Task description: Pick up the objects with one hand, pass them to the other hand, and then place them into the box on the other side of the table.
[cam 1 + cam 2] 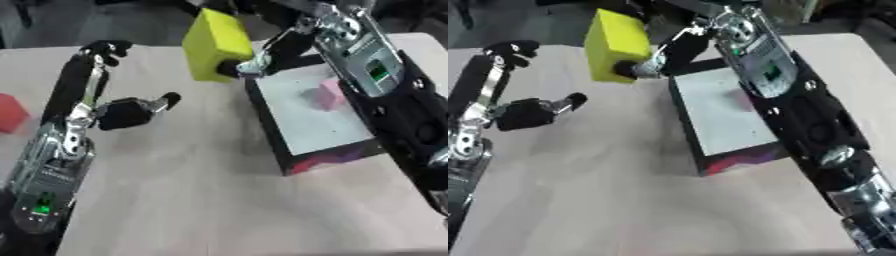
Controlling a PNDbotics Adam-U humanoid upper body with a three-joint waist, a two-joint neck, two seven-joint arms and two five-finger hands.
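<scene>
Left eye view, nearest item: my left forearm, rising from the lower left corner over the pale table (201, 200). Next: my left hand (122, 112), hovering above the table left of centre, fingers spread apart and holding nothing, thumb out toward the right. Left edge, level with that hand: a red block (10, 113), partly cut off by the frame, resting on the table, well apart from my fingers. Right of centre: a shallow box (306, 112) with dark walls and a pale floor, sitting on the table; inside it, near its right side, a pink block (330, 93), partly hidden by my right arm. Farther: my right hand (262, 57), reaching in from the upper right across the box, fingers clamped on a yellow block (214, 44). Yellow block: held in the air, tilted, just beyond the box's far left corner, outside the box.
</scene>
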